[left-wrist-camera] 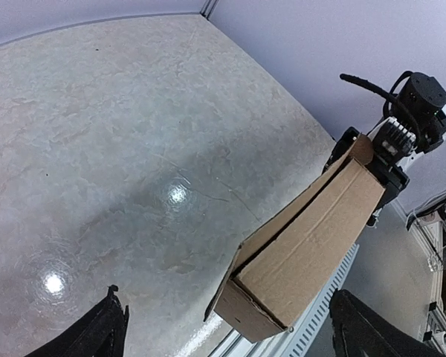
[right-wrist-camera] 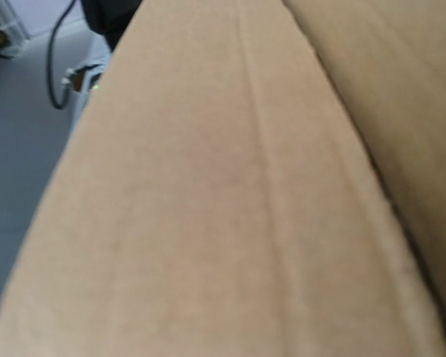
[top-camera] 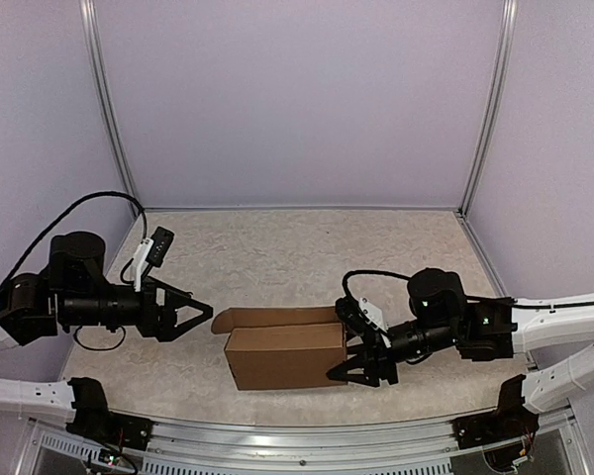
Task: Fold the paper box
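Note:
The paper box (top-camera: 285, 358) is a brown cardboard oblong held up above the table between the arms by my right gripper, with a flap (top-camera: 228, 320) standing open at its back left end. It also shows in the left wrist view (left-wrist-camera: 312, 238) and fills the right wrist view (right-wrist-camera: 223, 186). My left gripper (top-camera: 203, 312) is open and empty just left of the box, a small gap from it, and its fingertips sit wide apart in the left wrist view (left-wrist-camera: 230, 331). My right gripper (top-camera: 348, 354) is at the box's right end, with a finger (left-wrist-camera: 340, 152) on either side of it.
A metal rail (top-camera: 307, 435) runs along the table's near edge just in front of the box. Purple walls and two frame posts (top-camera: 480, 109) close the back and sides. The left arm's black cable (top-camera: 79, 208) loops behind it.

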{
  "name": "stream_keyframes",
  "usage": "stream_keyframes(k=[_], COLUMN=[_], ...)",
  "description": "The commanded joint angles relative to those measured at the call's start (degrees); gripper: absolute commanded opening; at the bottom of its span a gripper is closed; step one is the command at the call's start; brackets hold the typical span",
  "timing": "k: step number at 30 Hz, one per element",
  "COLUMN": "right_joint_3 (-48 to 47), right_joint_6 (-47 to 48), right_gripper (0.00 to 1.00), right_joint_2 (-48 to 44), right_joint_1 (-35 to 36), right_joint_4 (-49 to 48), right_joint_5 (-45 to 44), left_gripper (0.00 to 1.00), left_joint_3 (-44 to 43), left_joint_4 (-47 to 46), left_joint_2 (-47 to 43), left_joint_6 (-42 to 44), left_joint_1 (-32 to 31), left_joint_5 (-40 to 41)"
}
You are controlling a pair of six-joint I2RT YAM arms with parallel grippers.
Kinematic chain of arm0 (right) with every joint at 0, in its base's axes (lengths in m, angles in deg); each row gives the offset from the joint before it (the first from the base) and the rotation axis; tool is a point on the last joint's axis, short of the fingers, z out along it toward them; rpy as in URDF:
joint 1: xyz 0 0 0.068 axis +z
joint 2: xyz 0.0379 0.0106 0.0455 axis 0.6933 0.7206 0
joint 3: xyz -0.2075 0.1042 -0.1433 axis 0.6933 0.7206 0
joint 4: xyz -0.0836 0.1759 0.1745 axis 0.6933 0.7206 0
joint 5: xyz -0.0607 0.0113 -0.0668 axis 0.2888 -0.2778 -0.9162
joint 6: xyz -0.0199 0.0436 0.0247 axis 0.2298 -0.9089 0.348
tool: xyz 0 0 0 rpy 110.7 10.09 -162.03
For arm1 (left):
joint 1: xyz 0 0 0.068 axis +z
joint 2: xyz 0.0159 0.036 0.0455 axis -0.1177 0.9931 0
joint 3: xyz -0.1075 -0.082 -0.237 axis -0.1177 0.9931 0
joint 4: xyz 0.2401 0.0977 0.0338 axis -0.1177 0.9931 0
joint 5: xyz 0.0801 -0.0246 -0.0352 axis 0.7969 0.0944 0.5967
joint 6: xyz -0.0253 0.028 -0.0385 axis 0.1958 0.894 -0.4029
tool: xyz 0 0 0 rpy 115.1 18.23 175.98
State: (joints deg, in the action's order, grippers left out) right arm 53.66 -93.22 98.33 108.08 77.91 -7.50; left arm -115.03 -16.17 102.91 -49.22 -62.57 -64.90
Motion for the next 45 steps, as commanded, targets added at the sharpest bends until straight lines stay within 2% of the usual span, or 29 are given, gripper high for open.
stream_keyframes(k=[1, 8, 15, 23, 25, 30, 37, 45], right_joint_3=[2.3, 3.2, 3.0, 2.7, 2.9, 5.0, 6.7, 6.0], right_joint_6=[-5.2, -6.0, -4.4, -2.1, -0.9, 3.9, 12.2, 18.1], right_gripper=[0.14, 0.14, 0.14, 0.14, 0.14, 0.12, 0.10, 0.07], right_joint_2=[0.3, 0.4, 0.8, 0.7, 0.3, -1.9, -3.4, 1.3], right_joint_1=[-0.5, -0.5, -0.5, 0.1, 0.6, 3.0, 7.0, 11.0], right_joint_4=[-4.5, -4.2, -2.9, -2.0, -1.5, -2.5, -4.3, -4.1], right_joint_5=[4.7, 5.5, 4.5, 2.6, 1.2, -4.4, -15.6, -24.7], left_gripper=[0.88, 0.64, 0.45, 0.13, 0.08, 0.00, 0.00, 0.00], left_joint_3=[-3.6, -5.0, -4.9, -4.5, -4.7, -5.5, -7.1, -8.9], left_joint_4=[2.3, 3.4, 3.0, 2.9, 3.0, 3.6, 5.0, 6.0], left_joint_2=[6.5, 12.9, 14.0, 15.4, 15.7, 16.4, 17.6, 19.1], left_joint_6=[5.1, 7.5, 7.3, 7.2, 7.3, 7.3, 6.9, 6.4], left_joint_1=[-3.1, -4.4, -4.4, -4.3, -4.4, -4.4, -4.4, -4.4], left_joint_5=[3.9, 1.1, -2.5, -3.1, -3.2, -2.9, -1.7, -2.0])
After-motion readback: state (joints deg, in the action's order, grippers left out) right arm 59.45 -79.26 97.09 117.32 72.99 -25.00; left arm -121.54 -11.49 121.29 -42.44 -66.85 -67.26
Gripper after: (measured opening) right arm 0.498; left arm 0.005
